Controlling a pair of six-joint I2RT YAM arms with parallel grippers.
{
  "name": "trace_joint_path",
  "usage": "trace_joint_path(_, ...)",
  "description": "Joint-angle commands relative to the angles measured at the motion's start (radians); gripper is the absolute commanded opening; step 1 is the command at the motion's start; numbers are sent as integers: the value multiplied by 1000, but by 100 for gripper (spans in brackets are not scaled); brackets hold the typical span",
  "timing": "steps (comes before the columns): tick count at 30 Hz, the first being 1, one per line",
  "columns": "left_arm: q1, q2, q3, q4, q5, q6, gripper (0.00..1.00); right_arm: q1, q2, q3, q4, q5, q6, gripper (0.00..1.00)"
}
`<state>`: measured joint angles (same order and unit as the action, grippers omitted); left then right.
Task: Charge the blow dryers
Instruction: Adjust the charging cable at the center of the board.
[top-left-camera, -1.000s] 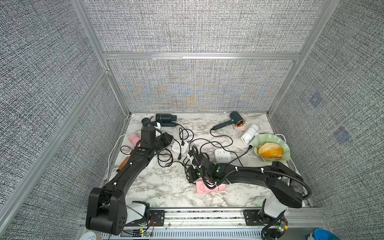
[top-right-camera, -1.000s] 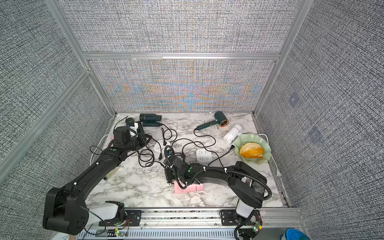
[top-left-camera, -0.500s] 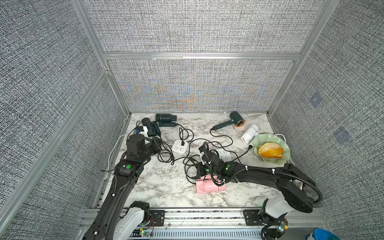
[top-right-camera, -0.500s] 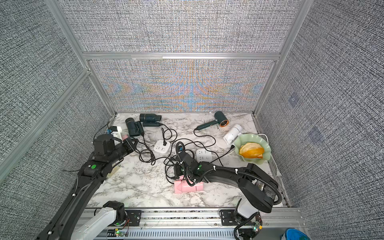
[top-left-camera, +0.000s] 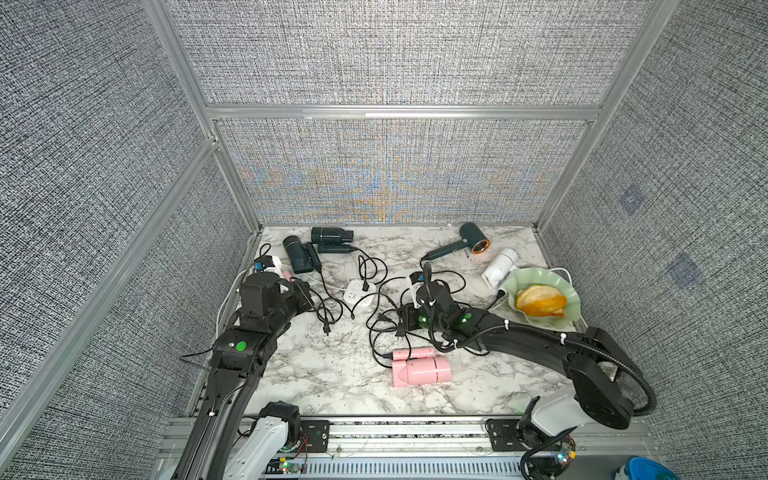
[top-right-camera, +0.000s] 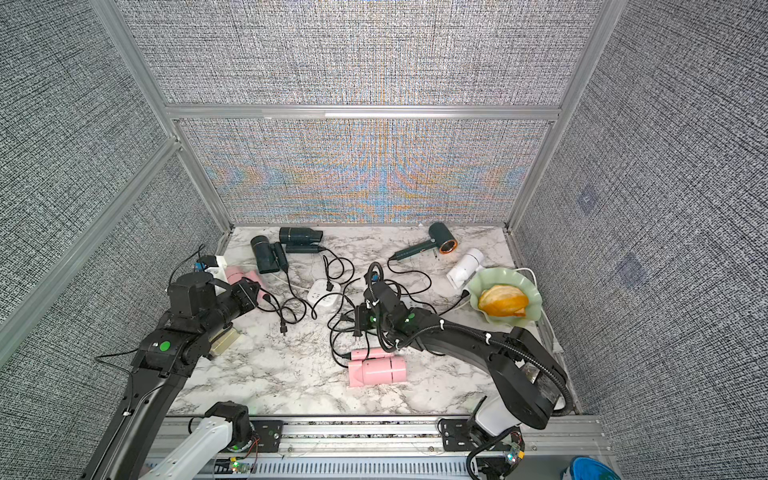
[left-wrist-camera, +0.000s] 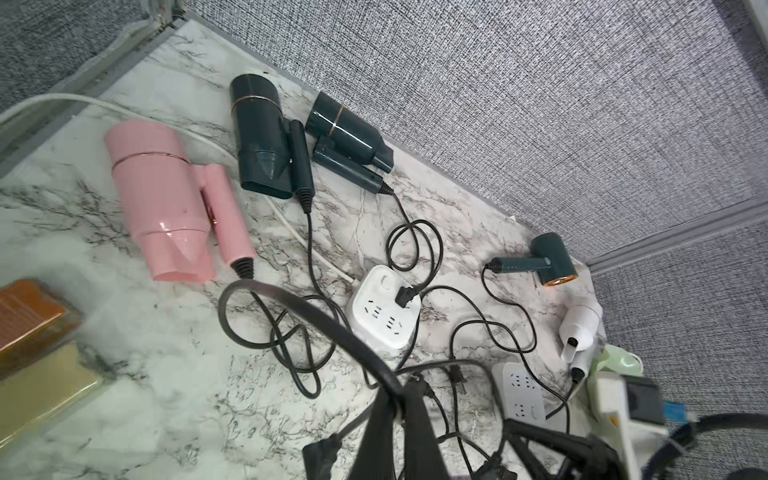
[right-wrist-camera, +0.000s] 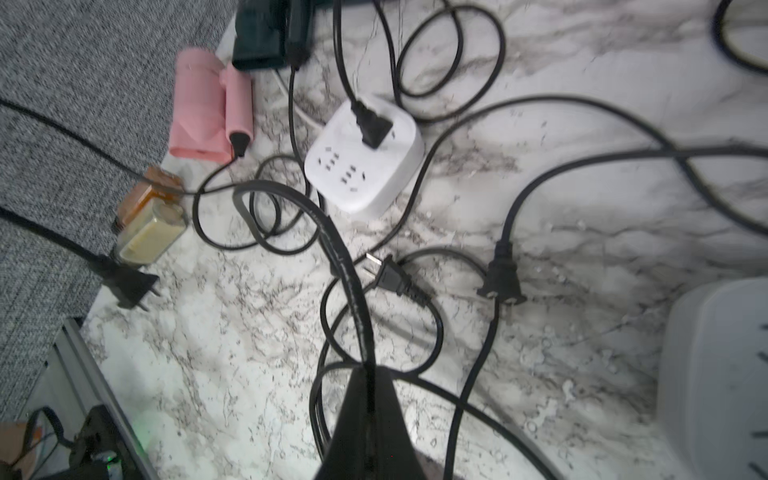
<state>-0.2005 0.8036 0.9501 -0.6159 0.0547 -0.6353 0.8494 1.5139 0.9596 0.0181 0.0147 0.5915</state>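
Six blow dryers lie on the marble top. One pink (top-left-camera: 419, 371) is at the front and another pink (left-wrist-camera: 166, 199) is by the left wall. Two dark teal ones (top-left-camera: 297, 253) (top-left-camera: 330, 236) lie at the back left. The copper-ringed green one (top-left-camera: 473, 243) and the white one (top-left-camera: 500, 268) are at the back right. My left gripper (left-wrist-camera: 401, 395) (top-left-camera: 308, 300) is shut on a black cord (left-wrist-camera: 291, 303) that rises from the tangle. My right gripper (right-wrist-camera: 368, 368) (top-left-camera: 405, 319) is shut on another black cord (right-wrist-camera: 336, 257) near the middle.
A white cube power strip (top-left-camera: 358, 293) carries one plug (left-wrist-camera: 405, 295). A second strip (left-wrist-camera: 521, 388) lies partly under the right arm. Loose plugs (right-wrist-camera: 390, 278) (right-wrist-camera: 503, 286) rest among looped cords. An amber bottle (left-wrist-camera: 29, 316) lies at the left edge and a green bowl (top-left-camera: 569, 291) at the right.
The left arm has pulled back from the far-left dryers toward the front, elbow raised. The right gripper has shifted a little right and back. Both jaws have stayed shut.
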Motion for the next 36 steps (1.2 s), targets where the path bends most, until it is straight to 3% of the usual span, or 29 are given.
trace_joint_path(1, 1, 8, -34, -62, 2, 12, 6, -3, -2, 78, -10, -9, -38, 5)
trace_joint_path(8, 1, -11, -83, -83, -8, 12, 6, -17, 15, 249, -105, 70, -110, 5)
trace_joint_path(17, 2, 10, 11, -153, -52, 51, 6, -47, 5, 369, -170, 130, -171, 5)
trace_joint_path(31, 1, 29, 22, -145, -52, 60, 4, -69, -45, 509, -185, 213, -279, 5)
trace_joint_path(36, 1, 46, 117, -182, -51, 71, 3, -87, -38, 574, -199, 205, -311, 6)
